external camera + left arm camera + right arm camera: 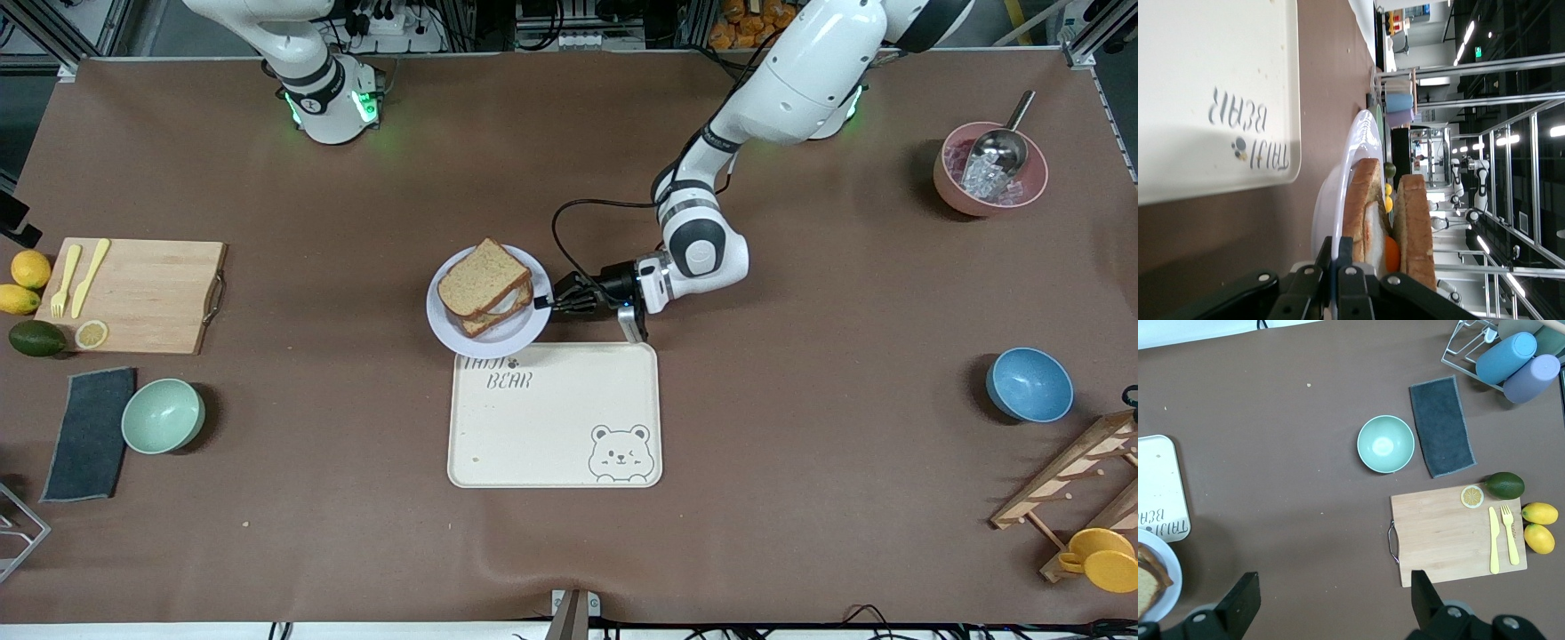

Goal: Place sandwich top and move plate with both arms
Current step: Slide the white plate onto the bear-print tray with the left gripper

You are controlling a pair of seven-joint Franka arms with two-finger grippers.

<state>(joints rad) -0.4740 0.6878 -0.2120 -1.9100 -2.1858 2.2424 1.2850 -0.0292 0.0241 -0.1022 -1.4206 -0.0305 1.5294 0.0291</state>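
Brown bench (800, 427) under the front camera, the plate (449, 327) held above it near its middle, with one edge overlapping the rim of the bear tray (551, 427) that lies nearer the camera. Sandwich top (480, 277) already lying on the egg slice, a little askew, so the placing step looks done. Left gripper (544, 303) raised at the plate's rim on the side toward the left arm's end, fingers narrowed around that rim. Right arm's base alone visible at the upper edge, its gripper out of this view. Cutting board (133, 293) and green bowl (163, 415) close together, toward the right arm's end.

Left wrist view: plate (1331, 200) seen edge-on, rim running straight in between the black fingers (1346, 257), which appear closed on it; bread (1417, 227) and lower slice stacked close above, tray beside the plate.

Right wrist view: right gripper (1335, 600) up high over bare bench, fingers (1241, 603) spread wide and holding nothing; plate (1165, 583) just at the frame's corner; board (1451, 533) and bowl (1385, 444) below.

Likely the step in hand: gripping the plate to move it with the left arm alone. Next move probably calls for bringing the plate over the bear tray with the left gripper, then setting it down level so the top slice does not slide.
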